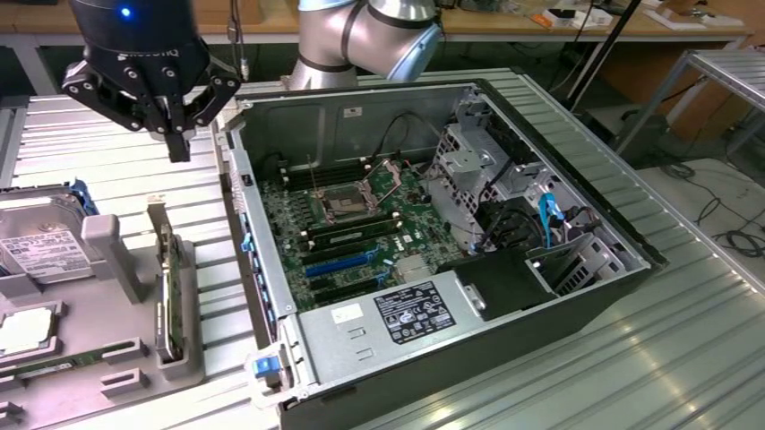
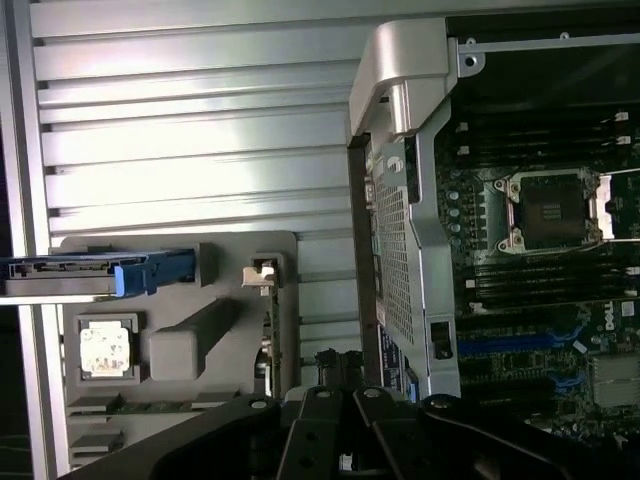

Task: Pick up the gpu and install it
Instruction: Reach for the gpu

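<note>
Exterior view, gripper [image 1: 179,148]: jaws closed, empty, raised above the table near the gpu's bracket end.
Exterior view, gpu [image 1: 167,287]: thin green card on edge in a grey holder [image 1: 102,246], beside the open computer case [image 1: 358,121].
Wrist view, gpu [image 2: 268,335]: edge-on, thin strip in holder slot, silver bracket [image 2: 262,272] at one end.

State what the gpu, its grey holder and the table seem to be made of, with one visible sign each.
gpu: green circuit board, likely fibreglass, with a shiny metal bracket. Grey holder: matte, moulded look, probably plastic. Table: ribbed, reflective silvery slats, apparently aluminium.
</note>
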Robot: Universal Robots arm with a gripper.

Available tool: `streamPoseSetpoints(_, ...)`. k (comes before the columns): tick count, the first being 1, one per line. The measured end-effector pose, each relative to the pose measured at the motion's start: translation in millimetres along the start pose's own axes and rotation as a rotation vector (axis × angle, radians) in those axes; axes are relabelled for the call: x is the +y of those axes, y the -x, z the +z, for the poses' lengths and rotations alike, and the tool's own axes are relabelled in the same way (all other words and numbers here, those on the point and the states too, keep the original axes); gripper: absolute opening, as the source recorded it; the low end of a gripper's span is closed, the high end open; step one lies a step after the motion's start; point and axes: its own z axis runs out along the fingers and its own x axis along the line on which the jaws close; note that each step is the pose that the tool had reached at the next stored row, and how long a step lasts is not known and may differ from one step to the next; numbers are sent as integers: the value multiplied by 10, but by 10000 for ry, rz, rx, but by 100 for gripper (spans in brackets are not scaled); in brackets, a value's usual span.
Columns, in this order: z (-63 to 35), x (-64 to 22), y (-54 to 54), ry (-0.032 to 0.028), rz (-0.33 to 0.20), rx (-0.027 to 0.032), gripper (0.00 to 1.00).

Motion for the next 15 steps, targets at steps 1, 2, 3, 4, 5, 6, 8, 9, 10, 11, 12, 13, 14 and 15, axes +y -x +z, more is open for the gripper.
streamPoseSetpoints(1,-1,-2,-16,0,1,0,11)
streamPoseSetpoints(2,-1,-4,-31,1,0,-1,11)
streamPoseSetpoints(3,-1,-6,-42,1,0,0,11)
streamPoseSetpoints(4,-1,-8,-58,0,1,-1,11)
streamPoseSetpoints(5,-2,-9,-71,1,1,-1,11)
streamPoseSetpoints(6,-2,-11,-81,0,1,0,11)
streamPoseSetpoints(8,-3,-15,-118,0,1,0,11)
streamPoseSetpoints(9,-4,-17,-130,1,1,-1,11)
streamPoseSetpoints(10,-4,-19,-143,0,1,0,11)
streamPoseSetpoints(11,-5,-22,-164,1,1,-1,11)
streamPoseSetpoints(12,-5,-24,-179,1,1,-1,11)
streamPoseSetpoints(13,-6,-26,-199,0,1,0,11)
streamPoseSetpoints(14,-6,-29,-218,0,1,0,11)
streamPoseSetpoints(15,-7,-31,-234,0,1,0,11)
